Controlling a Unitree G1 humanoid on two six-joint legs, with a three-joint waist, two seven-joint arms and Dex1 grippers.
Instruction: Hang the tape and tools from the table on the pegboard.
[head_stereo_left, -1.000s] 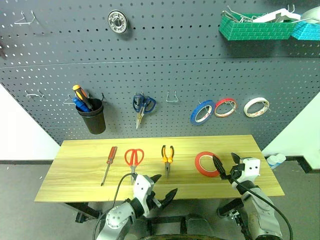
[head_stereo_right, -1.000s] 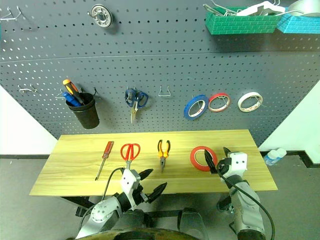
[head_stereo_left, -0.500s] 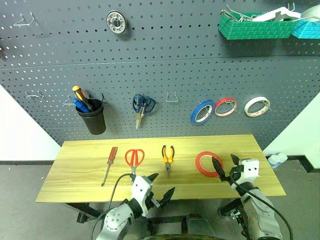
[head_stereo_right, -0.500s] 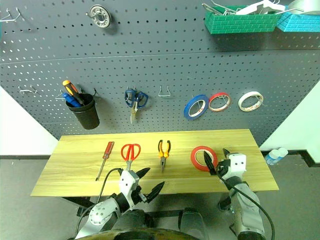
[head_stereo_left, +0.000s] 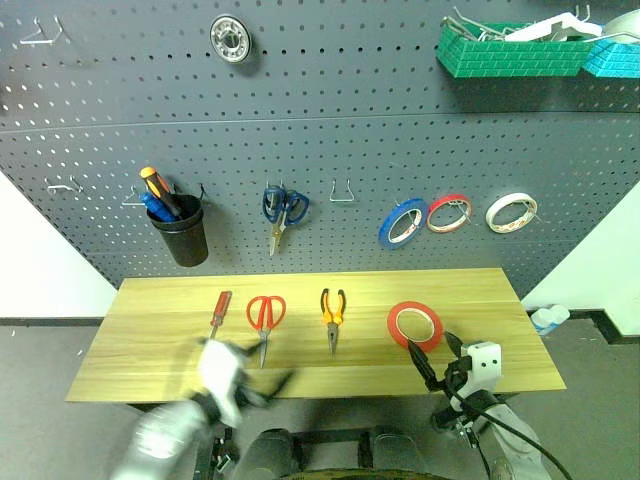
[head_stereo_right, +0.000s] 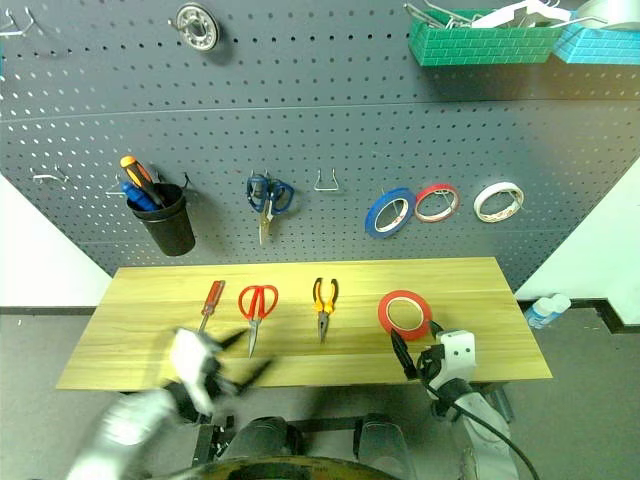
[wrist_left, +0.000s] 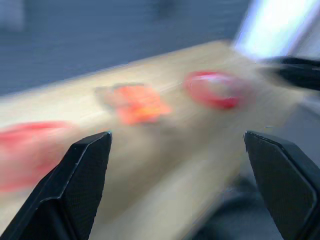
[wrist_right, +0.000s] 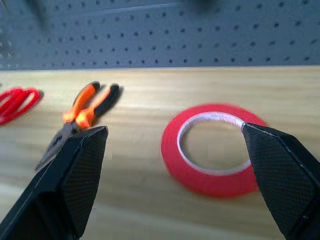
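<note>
On the light wood table (head_stereo_left: 150, 350) lie, left to right, a red-handled screwdriver (head_stereo_left: 219, 313), red-handled scissors (head_stereo_left: 265, 315), orange-and-black pliers (head_stereo_left: 332, 315) and the big red-orange tape (head_stereo_left: 415, 325). Behind it rises the dark grey pegboard (head_stereo_left: 330, 120). My left gripper (head_stereo_left: 262, 366) is blurred with motion at the table's near edge, just in front of the scissors, jaws wide open and empty. My right gripper (head_stereo_left: 434, 357) stands open and empty at the near edge, just short of the tape (wrist_right: 172, 160), which lies flat ahead of its fingers beside the pliers (wrist_right: 80, 117).
On the pegboard hang a black cup (head_stereo_left: 185, 235) with screwdrivers, blue scissors (head_stereo_left: 283, 208), an empty wire hook (head_stereo_left: 343, 192), a blue roll (head_stereo_left: 403, 222), a thin red roll (head_stereo_left: 448, 212) and a whitish roll (head_stereo_left: 511, 212). A green and a blue basket sit at the upper right.
My left gripper has swung quickly to the left and a little upward, from in front of the pliers to in front of the scissors. My right gripper has drawn back and down from the tape.
</note>
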